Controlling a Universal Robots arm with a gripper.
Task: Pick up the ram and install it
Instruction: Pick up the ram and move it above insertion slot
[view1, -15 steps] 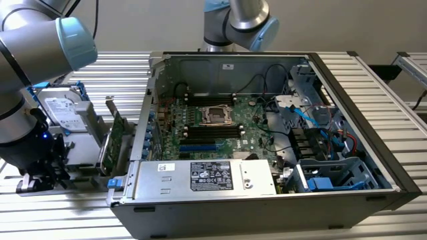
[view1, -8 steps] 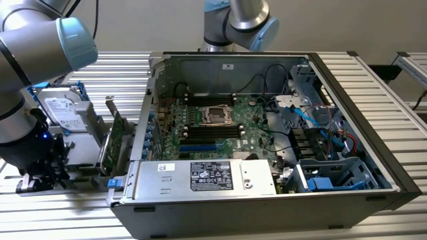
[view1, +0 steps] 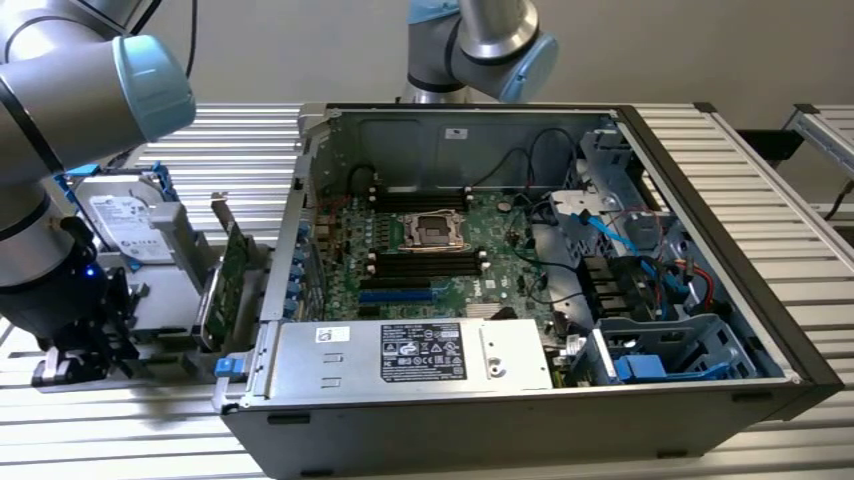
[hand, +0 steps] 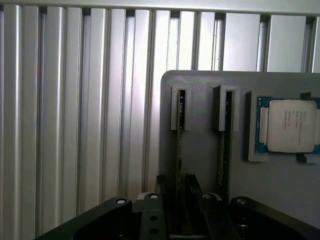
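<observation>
- Surface (view1: 747, 150): ribbed aluminium. It carries one open computer case (view1: 741, 260) and, at the exterior view's left, one grey holder plate (hand: 200, 145).
- Case: the motherboard lies flat inside, with two banks of black memory slots (view1: 424, 264), one on each side of the processor socket (view1: 434, 228). By my reading the install is not yet done.
- Holder plate, counted: one processor chip (hand: 292, 125) in its recess, and two slotted stands, each with a stick on edge.
- The ram (hand: 180, 145): the stick farther from the processor chip, standing on edge in its stand and directly beneath me. Its long axis runs along the plate, parallel to the surface's ribs and in line with the gap between my fingers. The second stick (hand: 224, 150) stands just beside it, parallel.
- End effector (hand: 177, 182): released. One finger stands on each side of the ram, not clamped on it. In the exterior view it hangs low over the holder (view1: 83, 350), well apart from the case.
</observation>
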